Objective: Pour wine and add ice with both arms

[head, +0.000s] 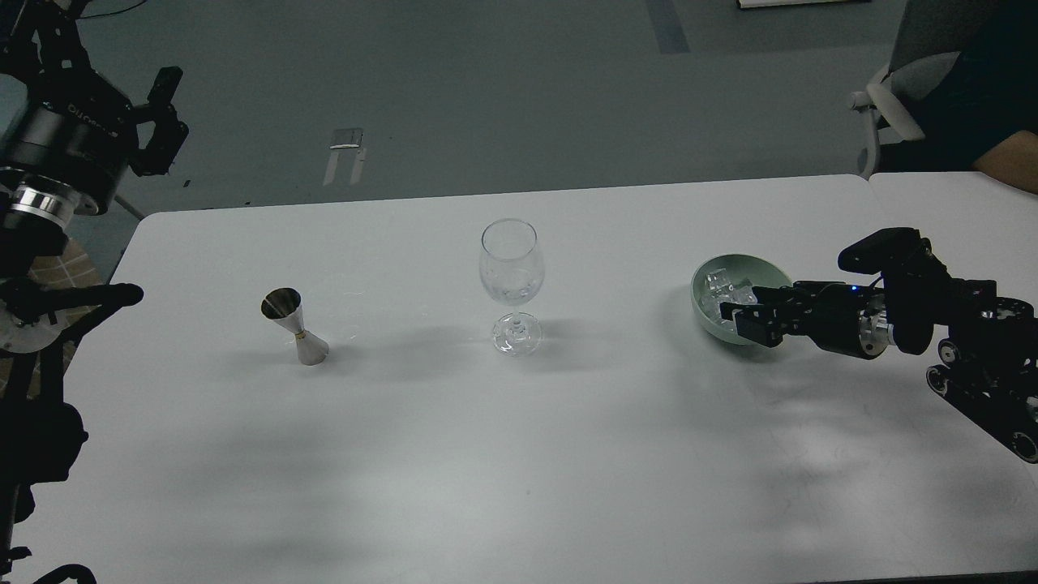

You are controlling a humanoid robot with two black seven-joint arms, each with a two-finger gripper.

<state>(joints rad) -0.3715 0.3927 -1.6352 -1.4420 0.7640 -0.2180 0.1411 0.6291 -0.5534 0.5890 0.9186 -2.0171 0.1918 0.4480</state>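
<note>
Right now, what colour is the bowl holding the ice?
Pale green bowl, seen best in the head view.

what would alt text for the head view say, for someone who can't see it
The robot's right claw reaches into a pale green bowl of ice at the right of a white table. An upright wine glass stands mid-table, a steel jigger to its left. The left claw hangs raised beyond the table's far left corner.

You're seeing dim, cool, slightly grainy light; soft shadows stretch left of the right gripper [750, 318] across the table [519, 454], and focus stays even.
</note>
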